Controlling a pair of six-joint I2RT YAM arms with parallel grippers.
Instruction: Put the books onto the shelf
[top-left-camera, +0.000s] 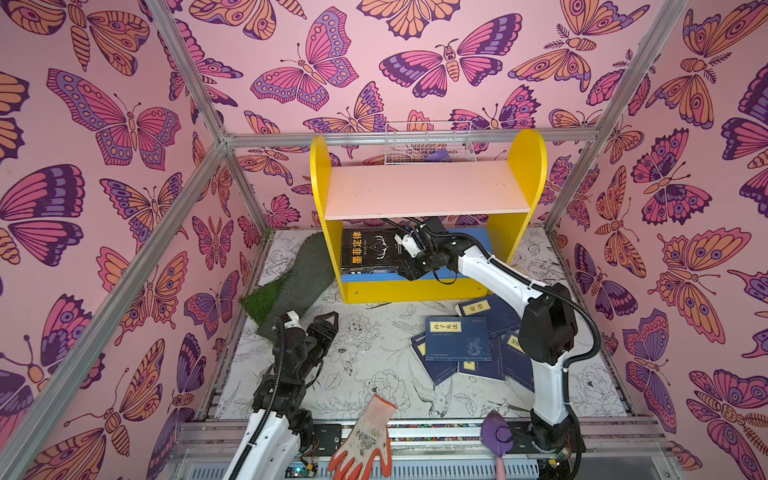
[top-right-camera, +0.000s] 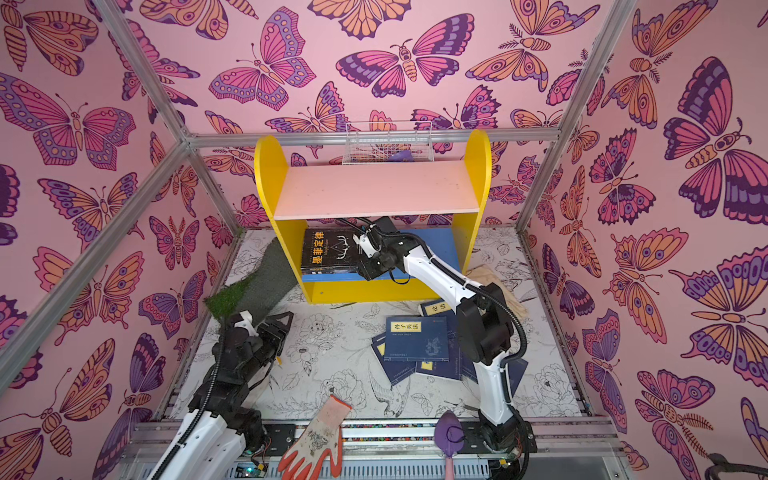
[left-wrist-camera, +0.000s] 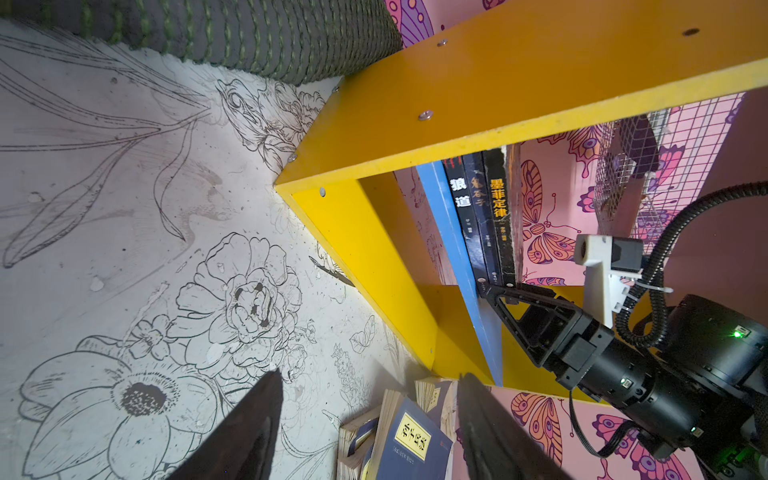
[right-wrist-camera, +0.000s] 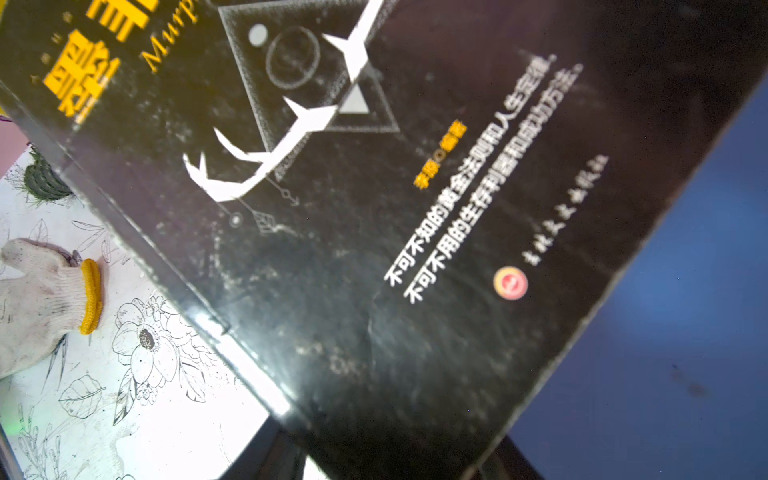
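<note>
**A:** Starting left: the left gripper (left-wrist-camera: 370, 376) hangs near the tabletop (top-left-camera: 365, 365)'s left edge, jaws apart, nothing in them.

**B:** And the shelf (top-left-camera: 322, 187)?

**A:** Three dark books (top-left-camera: 365, 249) lie stacked at the left end of its blue board (top-right-camera: 440, 249). The right gripper (left-wrist-camera: 498, 289) is at their free end. Clamped or just touching, I can't tell.

**B:** I'd release gently, then back straight out, low under the pink board (top-left-camera: 424, 187).

**A:** The navy books (top-left-camera: 457, 338) lie toward the tabletop's right edge, not yet shelved.

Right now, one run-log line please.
left tool: open, empty; right tool: at dark books, grip unclear; dark books: on shelf; navy books: on table
</note>
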